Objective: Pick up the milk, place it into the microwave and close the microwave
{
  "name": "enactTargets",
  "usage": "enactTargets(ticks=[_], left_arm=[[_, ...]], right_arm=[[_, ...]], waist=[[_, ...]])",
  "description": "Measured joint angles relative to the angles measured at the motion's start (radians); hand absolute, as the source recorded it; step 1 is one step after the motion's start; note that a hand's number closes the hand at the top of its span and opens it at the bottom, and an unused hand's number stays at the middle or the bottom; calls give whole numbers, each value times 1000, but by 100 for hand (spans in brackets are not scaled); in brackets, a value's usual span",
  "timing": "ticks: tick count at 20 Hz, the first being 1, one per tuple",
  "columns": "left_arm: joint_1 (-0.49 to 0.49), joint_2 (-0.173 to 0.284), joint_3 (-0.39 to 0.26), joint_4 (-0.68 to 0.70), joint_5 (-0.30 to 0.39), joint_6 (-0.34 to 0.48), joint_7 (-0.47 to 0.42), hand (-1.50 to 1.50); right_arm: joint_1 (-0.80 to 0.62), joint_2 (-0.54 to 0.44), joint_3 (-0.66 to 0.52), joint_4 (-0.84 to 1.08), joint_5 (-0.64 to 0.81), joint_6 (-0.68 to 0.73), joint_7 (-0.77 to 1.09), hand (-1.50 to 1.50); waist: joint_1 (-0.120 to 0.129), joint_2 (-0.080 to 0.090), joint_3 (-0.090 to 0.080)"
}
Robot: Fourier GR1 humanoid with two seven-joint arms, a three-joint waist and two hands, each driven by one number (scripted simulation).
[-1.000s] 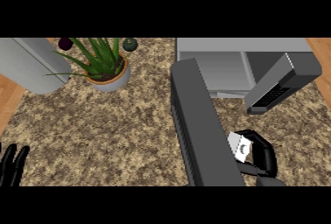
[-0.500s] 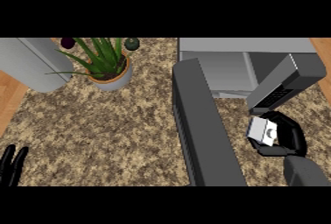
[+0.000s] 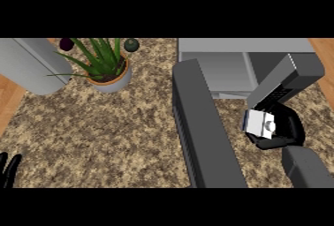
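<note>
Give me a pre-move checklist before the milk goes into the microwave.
1. Milk held by right robot hand: ok.
2. Microwave door open: ok.
3. Microwave cavity free of objects: ok as far as visible.
4. Milk inside cavity: not ok, it is outside, in front of the control panel.
5. Left robot hand away from the door: ok, at lower left edge.
6. Plant pot away from the path: ok.

Granite-patterned counter top: speckled brown and tan, filling most of the view.
Potted plant: at 11 o'clock, long green spiky leaves in a terracotta-rimmed pot, standing on the counter.
Dark purple rounded item: at the counter's far edge, just left of the leaves.
Dark green rounded item: at 12 o'clock, just right of the leaves.
Grey cylindrical object: at 10 o'clock, beside the pot.
Wooden floor: at 9 o'clock.
</note>
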Motion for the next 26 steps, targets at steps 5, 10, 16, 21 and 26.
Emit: enactTargets(ticks=[5, 10, 16, 21, 26], left_arm=[[-4, 2, 7, 15, 7, 1, -4, -150], [-19, 1, 24, 43, 7, -17, -10, -150], [-62, 15, 63, 85, 17, -21, -6, -150], [-83, 27, 83, 80, 39, -28, 22, -150], [-90, 29, 78, 71, 50, -42, 35, -150]], right_arm=[[5, 30, 39, -155, 16, -49, 82, 150], [-81, 61, 53, -188, 56, -135, 194, 150], [-238, 99, 43, -33, 116, -217, 221, 150], [-403, 106, 9, 162, 139, -238, 204, 150], [-539, 101, -24, 347, 163, -267, 153, 150]], waist=[[-3, 0, 0], [2, 1, 0], [11, 5, 0], [23, 10, 1], [44, 18, 2]])
